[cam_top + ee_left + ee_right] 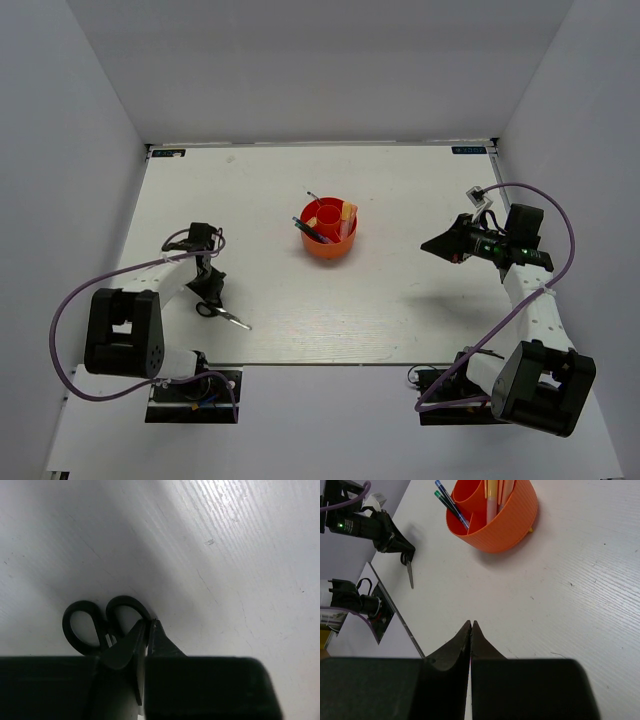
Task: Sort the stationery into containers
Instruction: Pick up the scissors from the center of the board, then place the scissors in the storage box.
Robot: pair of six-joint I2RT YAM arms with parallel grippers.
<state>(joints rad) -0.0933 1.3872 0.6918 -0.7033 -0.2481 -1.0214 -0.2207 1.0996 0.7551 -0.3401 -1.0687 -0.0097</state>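
Left wrist view: I'm seeing left hand (148,623), fingers nearly touching, sitting at scissors (101,622) handle loop; cannot tell whether gripping. Scissors lying on surface (400,300), blades running near-rightward; tub (330,248) standing well apart, rightward.

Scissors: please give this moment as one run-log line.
left gripper: at scissors handles, grip unclear | right gripper: shut, empty | tub: holds pens, markers | scissors: outside tub

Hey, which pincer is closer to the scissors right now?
Left. The left pincer sits at the handles of the scissors, seemingly pinching one loop. The right pincer hangs far across the table, beyond the tub.
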